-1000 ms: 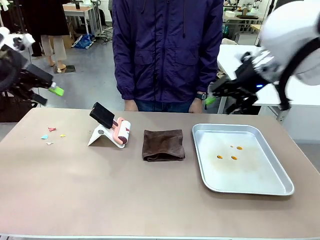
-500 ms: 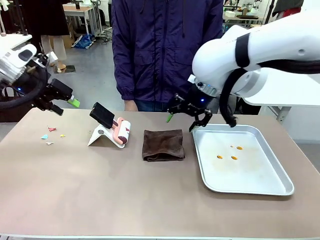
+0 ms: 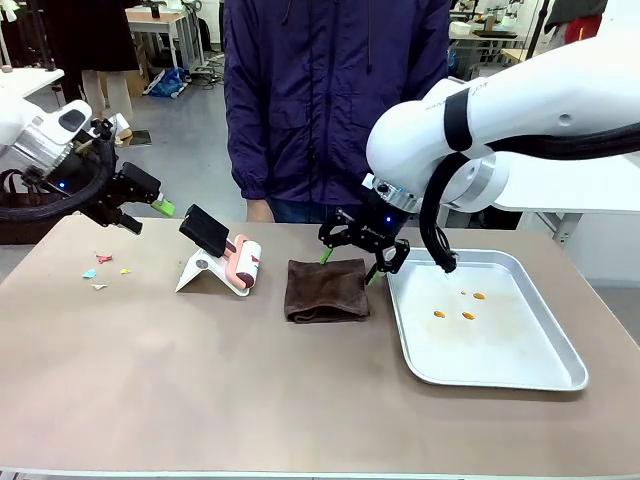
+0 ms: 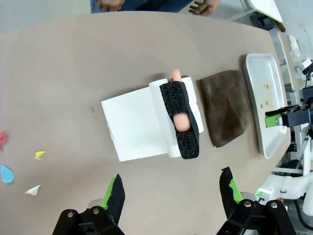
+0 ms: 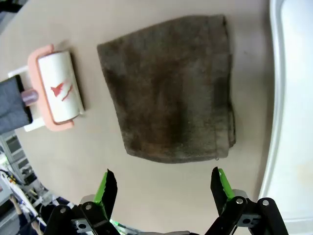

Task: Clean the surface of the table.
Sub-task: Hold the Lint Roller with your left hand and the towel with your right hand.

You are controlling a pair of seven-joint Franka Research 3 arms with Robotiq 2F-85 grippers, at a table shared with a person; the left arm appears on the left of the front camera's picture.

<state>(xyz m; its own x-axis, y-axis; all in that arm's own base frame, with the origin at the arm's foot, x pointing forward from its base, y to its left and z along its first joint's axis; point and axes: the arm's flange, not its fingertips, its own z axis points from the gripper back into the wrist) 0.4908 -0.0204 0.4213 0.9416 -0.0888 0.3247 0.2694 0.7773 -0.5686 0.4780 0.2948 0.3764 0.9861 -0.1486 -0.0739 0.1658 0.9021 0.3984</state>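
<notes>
**Table cleaning: no work done so far, both grippers empty**

The table [image 3: 250,380] runs across the foreground between the robot and a person standing at its far edge. Its brown top is not clean: a few small coloured paper scraps [image 3: 100,268] lie near its left end, apart from everything else.

A lint roller [image 3: 240,262] rests on a white stand left of centre. A folded brown cloth [image 3: 327,290] lies flat at the middle, and a metal tray [image 3: 500,345] sits just to its right. The tray holds a few orange spots [image 3: 467,315]; whether these are liquid or crumbs cannot be told at this size.

The right gripper [image 3: 350,265] hangs directly over the cloth with its fingers spread wide, holding nothing. The left gripper [image 3: 148,216] hovers beside the roller's handle, also spread and empty.

Assessment: neither tool is lifted, so every step remains, namely taking up a tool, clearing the scraps and wiping the top.
</notes>
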